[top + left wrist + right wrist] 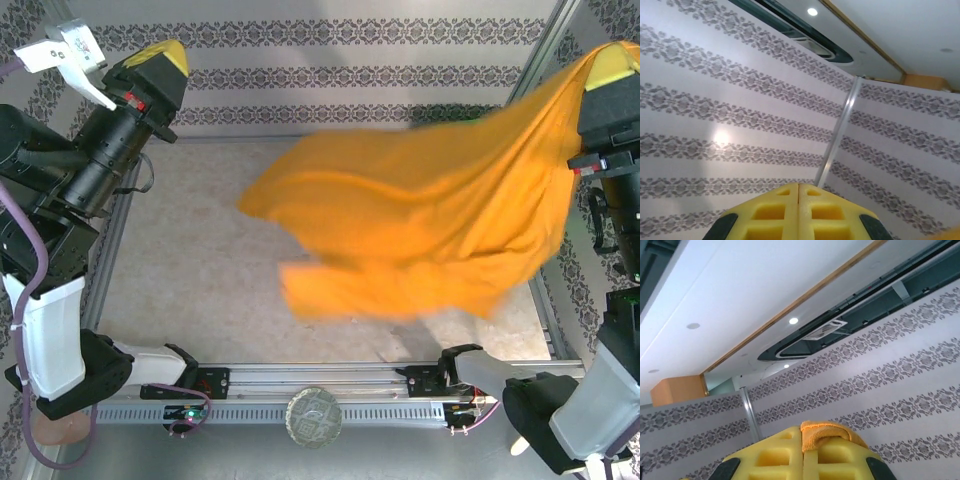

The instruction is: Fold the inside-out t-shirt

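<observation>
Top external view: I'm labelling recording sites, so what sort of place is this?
Probably an indoor robot workcell in an office-like room: an aluminium-framed table walled by patterned panels, with recessed ceiling lights and a ceiling air-conditioning vent overhead.

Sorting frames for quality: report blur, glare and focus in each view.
Top external: the t-shirt is smeared by motion blur, while the table is sharp. Left wrist: a soft glare patch on the patterned wall. Right wrist: a small bright ceiling lamp, no blur.
</observation>
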### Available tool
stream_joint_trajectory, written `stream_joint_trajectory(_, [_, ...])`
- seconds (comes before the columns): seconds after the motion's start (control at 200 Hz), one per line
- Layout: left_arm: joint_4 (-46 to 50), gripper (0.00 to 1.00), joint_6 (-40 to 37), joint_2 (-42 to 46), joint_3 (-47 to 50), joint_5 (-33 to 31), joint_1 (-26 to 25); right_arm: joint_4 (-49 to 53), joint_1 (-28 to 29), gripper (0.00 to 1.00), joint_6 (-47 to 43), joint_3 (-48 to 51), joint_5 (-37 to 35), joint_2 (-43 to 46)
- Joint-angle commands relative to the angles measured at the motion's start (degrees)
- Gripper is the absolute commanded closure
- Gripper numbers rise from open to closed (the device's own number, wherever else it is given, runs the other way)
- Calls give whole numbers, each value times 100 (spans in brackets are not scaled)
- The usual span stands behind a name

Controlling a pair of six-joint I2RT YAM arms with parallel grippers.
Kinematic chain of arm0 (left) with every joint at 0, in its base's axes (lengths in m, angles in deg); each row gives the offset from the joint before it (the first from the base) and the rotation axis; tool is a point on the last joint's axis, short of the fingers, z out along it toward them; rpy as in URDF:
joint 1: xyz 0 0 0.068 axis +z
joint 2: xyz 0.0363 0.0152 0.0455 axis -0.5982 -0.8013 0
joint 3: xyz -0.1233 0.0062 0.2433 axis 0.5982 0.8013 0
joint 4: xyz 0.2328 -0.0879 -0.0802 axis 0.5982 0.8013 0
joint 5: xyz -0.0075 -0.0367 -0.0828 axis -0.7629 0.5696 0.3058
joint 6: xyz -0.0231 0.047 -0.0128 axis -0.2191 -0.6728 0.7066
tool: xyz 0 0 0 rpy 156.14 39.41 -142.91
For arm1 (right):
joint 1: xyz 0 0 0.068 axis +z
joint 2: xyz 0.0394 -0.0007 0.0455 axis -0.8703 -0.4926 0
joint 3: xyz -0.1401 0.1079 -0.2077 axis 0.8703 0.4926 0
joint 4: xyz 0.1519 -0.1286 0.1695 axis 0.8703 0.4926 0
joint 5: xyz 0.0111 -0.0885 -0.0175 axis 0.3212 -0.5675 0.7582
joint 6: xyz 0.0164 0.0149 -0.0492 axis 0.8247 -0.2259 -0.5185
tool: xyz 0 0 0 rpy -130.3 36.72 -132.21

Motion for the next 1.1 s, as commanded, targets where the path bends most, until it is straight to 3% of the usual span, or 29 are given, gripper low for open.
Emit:
stream_joint_trajectory(0.0, [186,100,-408,-226,114,-660,31,427,-56,100,-86,210,-230,-802])
stream_joint_trajectory(0.095, [414,100,-589,-501,25,-777,120,405,-48,100,88,224,32,-1137])
stream_joint_trajectory(0.3, [673,100,-514,-695,450,-31,190,561,137,100,-21,49,135,-1688])
stream_joint_trajectory(0.56, [-328,63,177,-93,2806,1353,-9,743,594,100,-260,-411,-60,-2144])
stream_joint_trajectory(0.754, [-1208,43,529,334,4584,1040,-895,981,1001,100,-492,-1013,-338,-2404])
stream_joint_trajectory(0.829, [-1595,40,673,252,4987,851,-1262,992,1155,100,-533,-1094,-446,-2437])
stream_joint_trajectory(0.984, [-1822,36,618,-305,4892,504,-1823,1082,1465,100,-706,-1115,-670,-2407])
stream_joint_trajectory(1.094, [-1751,36,583,-562,4820,-271,-1885,1131,1613,100,-780,-1095,-787,-2335])
